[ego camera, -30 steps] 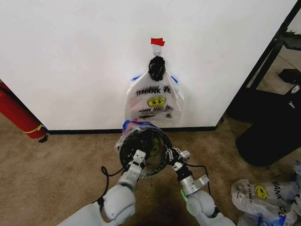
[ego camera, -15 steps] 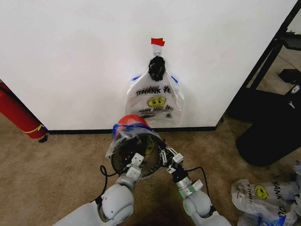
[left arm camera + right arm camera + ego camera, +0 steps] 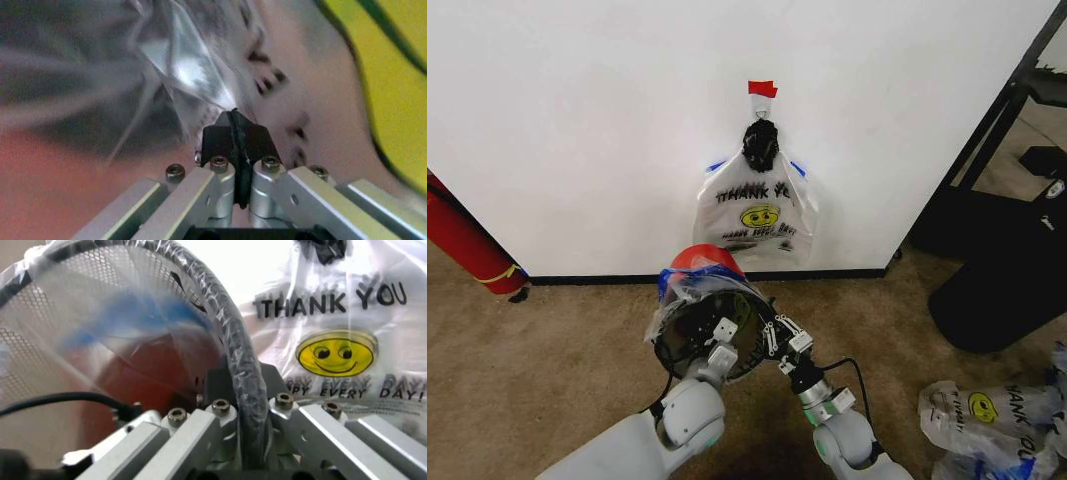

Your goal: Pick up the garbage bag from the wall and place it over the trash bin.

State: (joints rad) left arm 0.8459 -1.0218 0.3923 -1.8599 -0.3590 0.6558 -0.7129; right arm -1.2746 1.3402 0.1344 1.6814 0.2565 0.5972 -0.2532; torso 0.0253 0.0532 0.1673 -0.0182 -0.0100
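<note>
From the head cam, both arms have the trash bin [image 3: 707, 325] tipped up off the floor just in front of the wall [image 3: 577, 120], with the garbage bag [image 3: 689, 292] stretched over it. Another bag [image 3: 755, 212] hangs on the wall's hook above.

Left wrist cam: left gripper [image 3: 235, 131] pinched tight on the bag's plastic.

Right wrist cam: right gripper [image 3: 245, 390] clamped on the bin's rim.

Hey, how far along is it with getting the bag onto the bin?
Done: a bag wraps the bin, which is tipped, red base toward the wall. In hand: left gripper pinches plastic; right gripper clamps the covered rim. Left: setting the bin upright. Another bag hangs on the wall.
</note>
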